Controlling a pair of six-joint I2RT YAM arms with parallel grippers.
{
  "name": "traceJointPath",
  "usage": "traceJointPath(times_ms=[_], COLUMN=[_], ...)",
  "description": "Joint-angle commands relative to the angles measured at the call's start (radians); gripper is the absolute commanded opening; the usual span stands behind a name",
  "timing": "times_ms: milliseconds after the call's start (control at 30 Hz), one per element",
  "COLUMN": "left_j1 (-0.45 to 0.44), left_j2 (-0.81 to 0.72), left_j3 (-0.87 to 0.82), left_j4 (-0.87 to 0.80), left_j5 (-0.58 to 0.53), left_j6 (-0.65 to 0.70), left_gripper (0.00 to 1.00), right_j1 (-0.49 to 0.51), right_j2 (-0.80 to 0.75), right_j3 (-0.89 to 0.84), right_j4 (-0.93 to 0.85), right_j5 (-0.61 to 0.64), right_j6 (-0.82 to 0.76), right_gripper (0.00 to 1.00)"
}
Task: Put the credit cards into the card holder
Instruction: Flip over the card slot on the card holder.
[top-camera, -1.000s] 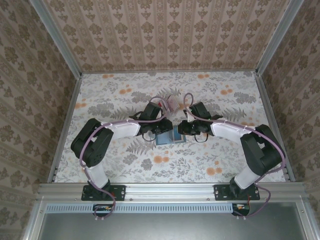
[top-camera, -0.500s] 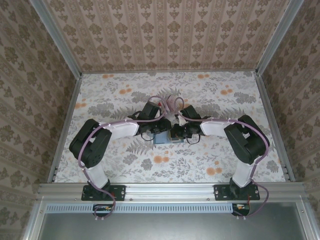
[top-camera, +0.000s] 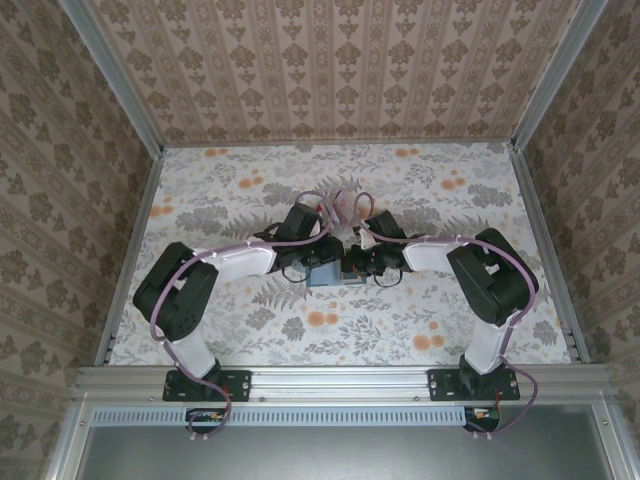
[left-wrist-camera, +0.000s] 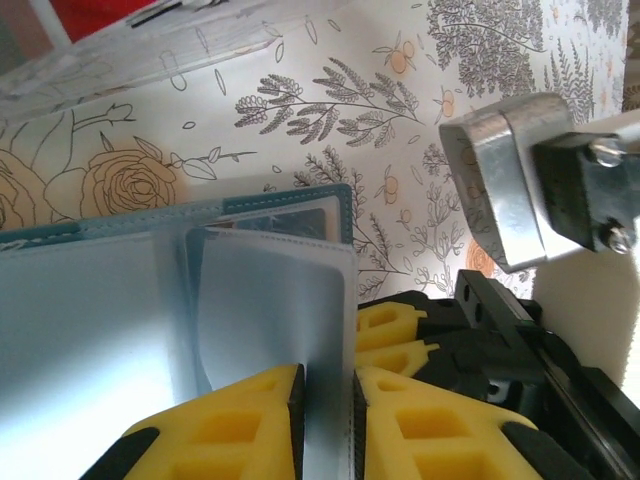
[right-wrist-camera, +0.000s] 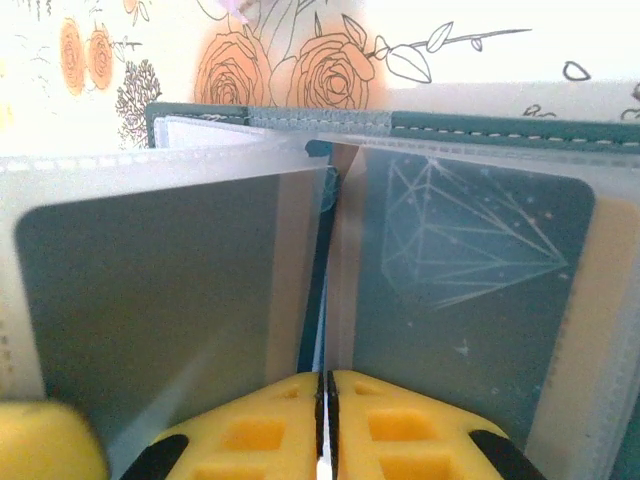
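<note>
Fingers of the left gripper (left-wrist-camera: 325, 400), yellow-padded, are clamped on a clear inner sleeve (left-wrist-camera: 270, 300) of the card holder (left-wrist-camera: 290, 200), which is spread open over the flowered table (left-wrist-camera: 330, 90) between the two arms. Opposite, the right gripper (right-wrist-camera: 322, 400) is pinched tight where two sleeves meet; one sleeve holds a dark card with a line pattern (right-wrist-camera: 470, 260), the other a plain grey card (right-wrist-camera: 150, 290). Beyond the holder stands a clear box (left-wrist-camera: 150, 55), red credit cards (left-wrist-camera: 100, 12) showing through it
</note>
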Motion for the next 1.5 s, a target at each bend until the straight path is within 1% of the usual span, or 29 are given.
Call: traceJointPath(times_ms=[0,267,300,433,467,667,833,933,1167,1233,1367,1467], left_j1=[-0.029,-0.029,-0.029,-0.026,-0.023,-0.009,-0.008,-0.011,-0.055,-0.069,-0.092,-0.096], left_j2=[-0.037,-0.029,-0.023,-0.004,-0.001,0.003,0.008,0.015,0.075,0.097,0.144,0.153], left_j3=[0.012,-0.002,-0.004,-0.013,-0.016,-0.027,-0.022,-0.016,0.057,0.078,0.124,0.146], left_j4=[0.008,0.022,0.028,0.039,0.040,0.044,0.039,0.046,0.052,0.056,0.058,0.038], left_j5=[0.027,0.020,0.021,0.025,0.024,0.024,0.026,0.031,0.048,0.051,0.072,0.077], left_j6=[-0.024,-0.026,-0.026,-0.026,-0.024,-0.017,-0.012,-0.015,-0.024,-0.029,-0.033,-0.019], left_gripper=[0.22,0.23,0.23,0.23,0.23,0.23,0.23,0.23,0.23,0.25,0.35,0.40], right_j1=[-0.002,-0.019,-0.019,-0.021,-0.022,-0.048,-0.081,-0.119,-0.214,-0.239,-0.272,-0.280], right_j2=[0.032,-0.041,-0.047,-0.089,-0.101,-0.158,-0.225,-0.252,-0.280,-0.291,-0.315,-0.335], right_j3=[-0.026,-0.049,-0.047,-0.051,-0.054,-0.065,-0.065,-0.082,-0.160,-0.174,-0.181,-0.176], right_j4=[0.035,0.028,0.025,0.000,-0.006,-0.024,-0.102,-0.151,-0.145,-0.147,-0.164,-0.183], right_j5=[0.004,0.014,0.010,0.022,0.027,0.010,0.030,0.063,0.066,0.063,0.060,0.065], right_j6=[0.024,0.029,0.028,0.022,0.020,0.021,-0.016,-0.051,-0.063,-0.066,-0.084,-0.095], right_gripper=[0.13,0.15,0.16,0.29,0.30,0.30,0.31,0.30,0.29,0.29,0.29,0.30])
